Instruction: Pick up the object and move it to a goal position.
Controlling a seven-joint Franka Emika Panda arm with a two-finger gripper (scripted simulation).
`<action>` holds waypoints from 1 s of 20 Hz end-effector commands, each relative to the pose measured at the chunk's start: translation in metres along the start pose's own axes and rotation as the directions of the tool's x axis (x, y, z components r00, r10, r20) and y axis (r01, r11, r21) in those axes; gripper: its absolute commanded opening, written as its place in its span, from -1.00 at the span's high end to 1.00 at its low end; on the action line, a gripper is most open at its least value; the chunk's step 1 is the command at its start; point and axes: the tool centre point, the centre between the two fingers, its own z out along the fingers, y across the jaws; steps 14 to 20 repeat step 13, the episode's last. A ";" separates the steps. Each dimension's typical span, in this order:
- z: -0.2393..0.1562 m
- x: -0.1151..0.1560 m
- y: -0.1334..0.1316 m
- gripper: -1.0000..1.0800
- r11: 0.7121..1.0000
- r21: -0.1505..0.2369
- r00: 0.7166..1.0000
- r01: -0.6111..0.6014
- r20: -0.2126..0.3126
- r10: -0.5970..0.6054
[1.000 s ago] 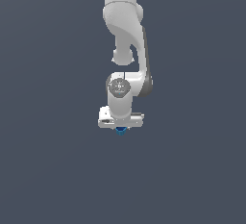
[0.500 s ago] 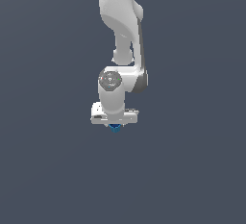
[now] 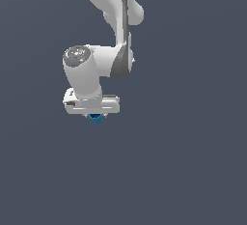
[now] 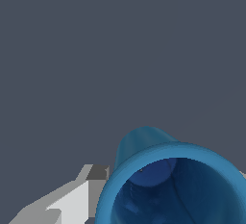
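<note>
The object is a tiny blue cup-like cylinder (image 3: 97, 119) with a hollow centre. In the exterior view it pokes out just below my white gripper (image 3: 96, 115), which is shut on it and holds it in the air. In the wrist view the blue cup (image 4: 144, 146) fills the near part of the picture, its open rim toward the camera and its dark blue inside showing. One grey-white finger (image 4: 72, 201) shows beside it; the other is hidden behind the cup. No goal marker shows in either view.
The white arm (image 3: 113, 16) reaches down from the top of the exterior view to the wrist (image 3: 82, 74). All around is plain dark grey-blue ground (image 3: 193, 171) with no other objects in view.
The gripper with the blue cup has moved toward the exterior view's left and slightly higher in the picture; the arm's wrist has swung that way. The grip has not changed.
</note>
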 end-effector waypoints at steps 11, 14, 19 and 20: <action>-0.057 -0.001 0.056 1.00 1.000 0.000 1.000 0.001 0.000 -0.001; -0.058 -0.001 0.056 1.00 1.000 0.000 1.000 0.001 0.000 -0.001; -0.058 -0.001 0.056 1.00 1.000 0.000 1.000 0.001 0.000 -0.001; -0.058 -0.001 0.056 1.00 1.000 0.000 1.000 0.001 0.000 -0.001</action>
